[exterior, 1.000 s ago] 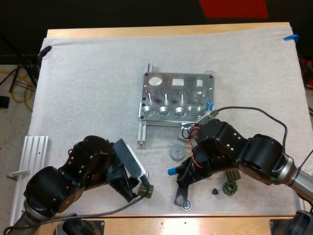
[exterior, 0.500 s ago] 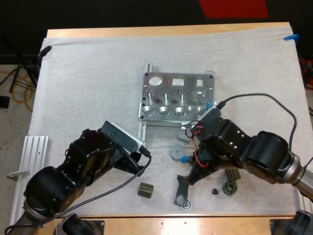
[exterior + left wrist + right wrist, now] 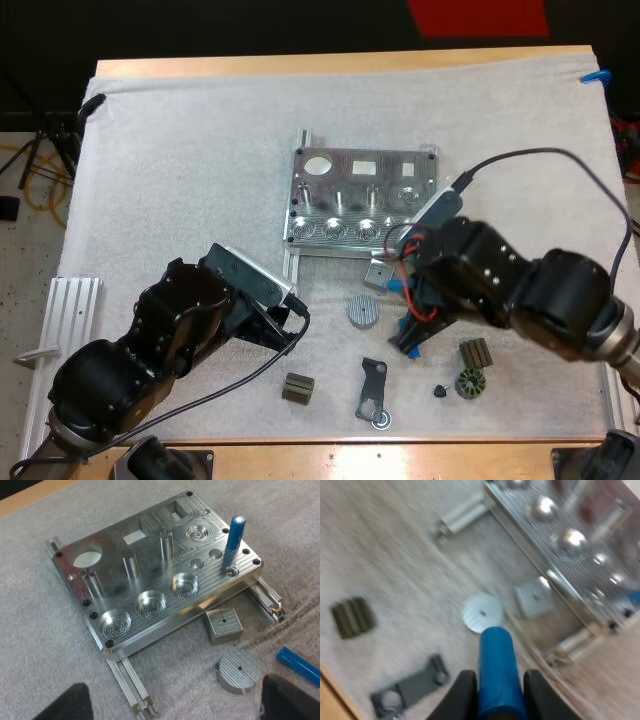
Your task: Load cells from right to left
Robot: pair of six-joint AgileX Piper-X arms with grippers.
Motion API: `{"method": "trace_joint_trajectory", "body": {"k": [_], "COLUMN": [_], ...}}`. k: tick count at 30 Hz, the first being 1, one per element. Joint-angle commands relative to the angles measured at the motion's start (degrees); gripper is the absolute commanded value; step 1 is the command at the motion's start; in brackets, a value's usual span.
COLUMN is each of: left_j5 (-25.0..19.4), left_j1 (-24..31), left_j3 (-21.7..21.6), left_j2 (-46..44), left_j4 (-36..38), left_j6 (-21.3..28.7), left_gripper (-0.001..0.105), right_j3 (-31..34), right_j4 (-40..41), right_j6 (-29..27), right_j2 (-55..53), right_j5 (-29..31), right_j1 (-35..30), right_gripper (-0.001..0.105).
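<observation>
The mat lies bare across the upper and left parts of the high view. The metal fixture sits at centre, well clear of every edge, with small parts crowded below it and to its lower right. One blue cylinder stands upright at the fixture's right end. The right gripper, just right of the round disc, clamps a second blue cylinder between both fingers. The left gripper, lower left of centre, has its fingers spread wide, grasping nothing. Since half a second ago the right gripper has moved up and right, off the dark bracket, uncovering a ribbed block. The left arm has also moved up.
</observation>
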Motion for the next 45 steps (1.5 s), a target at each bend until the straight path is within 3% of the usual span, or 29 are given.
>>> {"method": "trace_joint_trajectory", "body": {"k": [1, 6, 17, 27, 38, 45], "left_j5": [-1.41, -1.41, -1.41, -1.41, -1.41, -1.41], "left_j1": [0.08, 0.08, 0.08, 0.08, 0.08, 0.08], "left_j3": [0.04, 0.04, 0.04, 0.04, 0.04, 0.04], "left_j2": [-0.34, -0.34, -0.34, -0.34, -0.34, -0.34], "left_j4": [-0.91, -0.91, -0.91, -0.91, -0.91, -0.91], "left_j6": [-0.55, -0.29, 1.15, 1.15, 1.15, 1.64], "left_gripper": [0.067, 0.067, 0.067, 0.067, 0.067, 0.067], "right_j3": [-1.99, -6.76, -17.45, -19.09, -19.47, -23.58], "right_j4": [2.51, 5.81, 11.15, 12.85, 9.64, 8.79], "right_j6": [-1.85, -6.46, -11.07, -13.31, -16.68, -17.17], "right_j2": [0.86, 4.23, 14.59, 21.14, 26.42, 32.0], "right_j5": [0.65, 0.65, -1.33, -3.6, -3.18, -1.69], "right_j1": [-1.65, -3.93, -7.1, -13.19, -14.55, -15.58], "right_gripper": [0.014, 0.014, 0.014, 0.014, 0.014, 0.014]}}
